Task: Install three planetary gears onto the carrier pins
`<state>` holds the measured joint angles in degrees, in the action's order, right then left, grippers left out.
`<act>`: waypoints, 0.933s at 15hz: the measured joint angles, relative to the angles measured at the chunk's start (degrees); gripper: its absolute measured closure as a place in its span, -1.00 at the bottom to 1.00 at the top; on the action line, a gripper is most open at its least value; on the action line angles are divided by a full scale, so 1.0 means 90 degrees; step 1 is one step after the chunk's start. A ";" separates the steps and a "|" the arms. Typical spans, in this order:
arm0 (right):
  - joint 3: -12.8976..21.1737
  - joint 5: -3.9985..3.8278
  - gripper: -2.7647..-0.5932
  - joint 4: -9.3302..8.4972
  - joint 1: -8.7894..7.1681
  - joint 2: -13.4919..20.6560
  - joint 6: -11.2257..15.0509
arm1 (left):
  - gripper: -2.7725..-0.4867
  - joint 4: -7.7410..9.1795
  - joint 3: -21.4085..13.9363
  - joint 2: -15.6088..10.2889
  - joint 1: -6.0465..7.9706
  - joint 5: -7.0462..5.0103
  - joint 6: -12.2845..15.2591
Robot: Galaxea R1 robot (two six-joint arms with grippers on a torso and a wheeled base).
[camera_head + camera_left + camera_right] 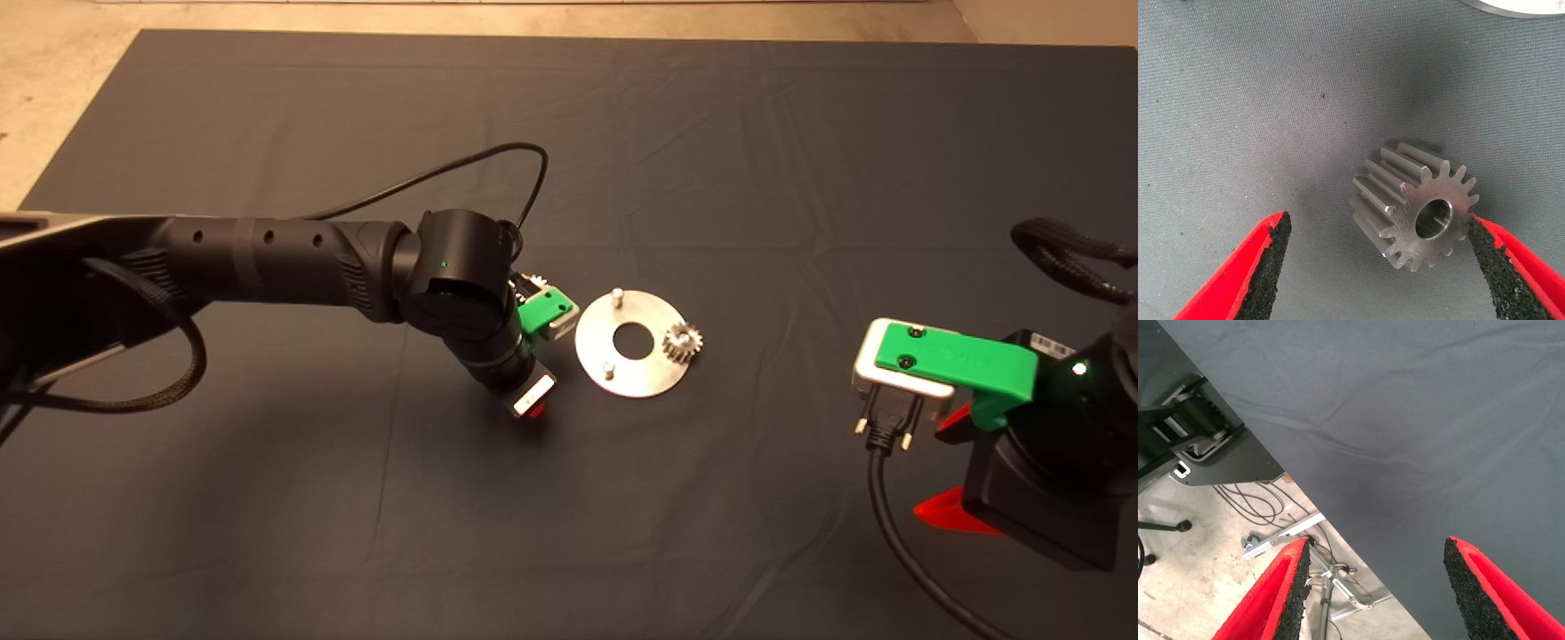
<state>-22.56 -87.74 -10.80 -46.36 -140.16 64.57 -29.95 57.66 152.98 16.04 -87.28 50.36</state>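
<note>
Pickup of second gear; one of three already seated.

Left gripper (1375, 267) low over the mat (356, 498) just beside the disc (633, 378), jaws spread, straddling a loose gear (1415, 207) standing upright; one pad (1488, 260) touches its teeth. Seated gear (683, 341) on one pin; two pins (615, 297) bare. Next: close squarely, lift, align bore over a pin. Right gripper (1375, 587) parked at the counter edge, unclenched.

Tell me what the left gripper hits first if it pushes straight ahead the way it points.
Probably the small silvery toothed metal gear standing on the dark mat: it sits between the left gripper's open fingers, touching one pad; then the mat.
</note>
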 joint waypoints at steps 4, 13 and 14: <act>0.0000 0.0000 0.19 0.0000 0.0000 0.0000 0.0000 | -0.36 0.0008 0.0043 -0.0004 0.0003 -0.0007 0.0009; 0.0000 0.0000 0.19 0.0000 0.0000 0.0000 0.0000 | -0.36 0.0020 0.0043 -0.0034 0.0039 -0.0011 0.0009; 0.0000 0.0000 0.19 0.0000 0.0000 0.0000 0.0000 | -0.36 0.0020 0.0043 -0.0034 0.0039 -0.0012 0.0009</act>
<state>-22.56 -87.74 -10.80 -46.36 -140.16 64.57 -29.77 58.05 152.67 16.40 -87.39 50.44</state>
